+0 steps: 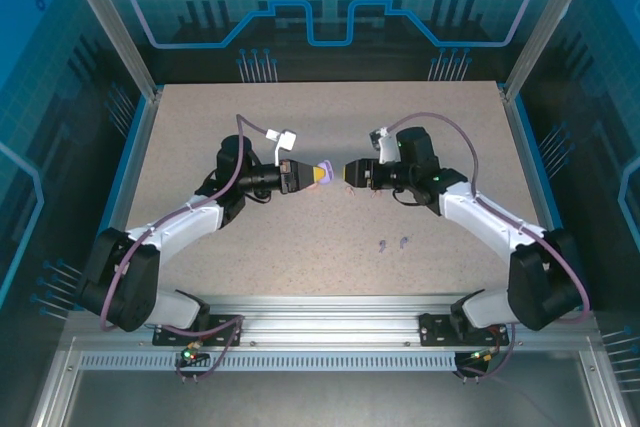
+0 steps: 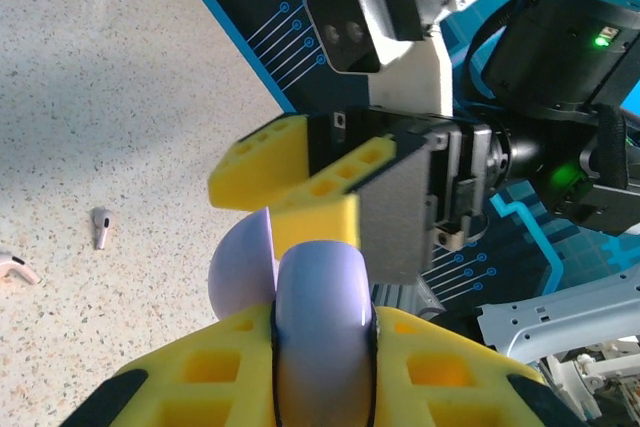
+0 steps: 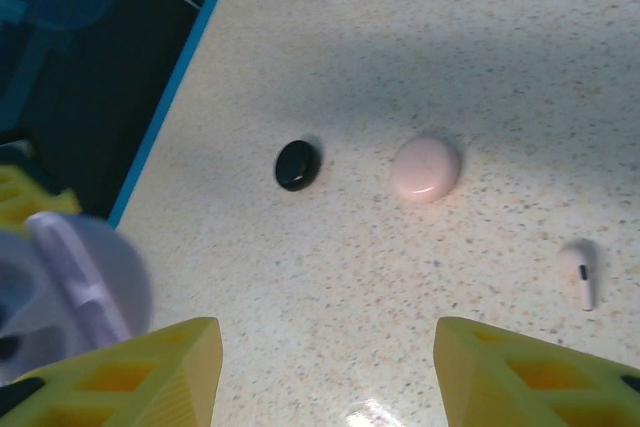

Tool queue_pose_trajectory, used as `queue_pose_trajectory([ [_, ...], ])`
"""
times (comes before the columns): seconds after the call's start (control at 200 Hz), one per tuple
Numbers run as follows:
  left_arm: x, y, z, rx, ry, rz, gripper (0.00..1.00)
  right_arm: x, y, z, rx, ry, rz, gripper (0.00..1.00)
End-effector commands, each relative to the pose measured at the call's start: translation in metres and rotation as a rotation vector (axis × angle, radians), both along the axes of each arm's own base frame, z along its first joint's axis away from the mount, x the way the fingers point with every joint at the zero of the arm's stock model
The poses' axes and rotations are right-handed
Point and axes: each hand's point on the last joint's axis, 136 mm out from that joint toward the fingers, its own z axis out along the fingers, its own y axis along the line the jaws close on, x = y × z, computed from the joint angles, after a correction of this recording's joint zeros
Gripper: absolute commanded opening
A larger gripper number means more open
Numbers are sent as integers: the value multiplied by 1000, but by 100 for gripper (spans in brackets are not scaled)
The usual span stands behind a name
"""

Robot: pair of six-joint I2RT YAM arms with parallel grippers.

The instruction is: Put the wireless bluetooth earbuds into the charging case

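My left gripper point(image 1: 316, 175) is shut on a lilac round charging case point(image 1: 325, 170) and holds it above the middle of the table. In the left wrist view the case point(image 2: 322, 297) sits between my yellow fingers point(image 2: 200, 377), its lid point(image 2: 238, 267) hinged open to the left. My right gripper point(image 1: 346, 173) faces it from the right, open and holding nothing, with its fingertips point(image 2: 345, 215) just beside the case. Two lilac earbuds point(image 1: 383, 244) point(image 1: 405, 241) lie on the table nearer the front. From the right wrist, the open case point(image 3: 70, 282) shows beyond the left finger point(image 3: 150, 367).
A black round case point(image 3: 297, 164) and a pale pink round case point(image 3: 425, 168) lie shut on the speckled table point(image 3: 400, 47), with a pale earbud point(image 3: 581, 275) to their right. Two more earbuds point(image 2: 100, 228) point(image 2: 15, 269) lie below the right gripper. Blue walls ring the table.
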Motion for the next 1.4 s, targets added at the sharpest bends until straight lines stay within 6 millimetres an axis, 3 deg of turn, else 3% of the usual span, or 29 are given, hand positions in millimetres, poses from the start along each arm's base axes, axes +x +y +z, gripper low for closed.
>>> queue_pose_trajectory([
  [0.0, -4, -3, 25, -37, -78, -36, 0, -20, 11, 37, 104, -69, 114, 59],
  [0.16, -5, -3, 29, -45, -84, -39, 0, -27, 23, 45, 115, -84, 166, 54],
  [0.885, -3, -5, 29, -47, -79, -45, 0, -14, 46, 27, 102, -35, 189, 39],
  [1.221, -4, -9, 26, -50, -69, -57, 0, -10, 54, 33, 114, -41, 210, 14],
  [1.341, -4, -10, 23, -49, -62, -59, 0, -10, 55, 35, 109, -43, 218, 0],
  [1.396, -3, -10, 22, -44, -57, -53, 0, -9, 54, 36, 103, -44, 217, 0],
])
